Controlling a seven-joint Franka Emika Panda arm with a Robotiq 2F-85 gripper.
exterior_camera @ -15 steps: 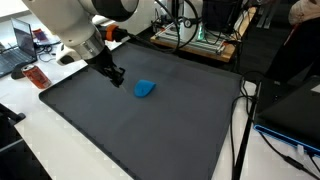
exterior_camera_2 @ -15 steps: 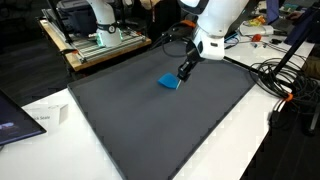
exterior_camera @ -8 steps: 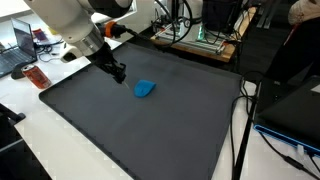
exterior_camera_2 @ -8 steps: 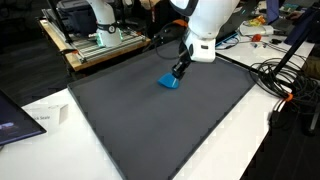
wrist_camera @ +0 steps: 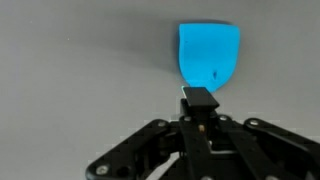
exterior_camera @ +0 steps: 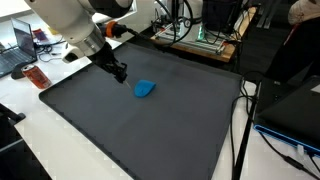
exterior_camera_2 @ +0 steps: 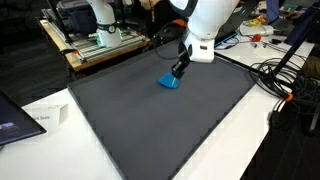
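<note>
Gripper (exterior_camera: 119,73) was nearly shut, jaws slightly apart, most likely holding something, hanging low over the mat (exterior_camera: 150,130) just beside the blue piece (exterior_camera: 145,88). White table (exterior_camera_2: 60,150) carried the dark mat, which covered most of it. Mat edges showed in both exterior views, and cables (exterior_camera: 241,125) ran along one side edge. Wide bare mat spread toward the near edge. Blue piece lay flat on the far half, well in from every edge. In the wrist view it sat right at the nearly closed fingertips (wrist_camera: 200,98); contact could not be told.
</note>
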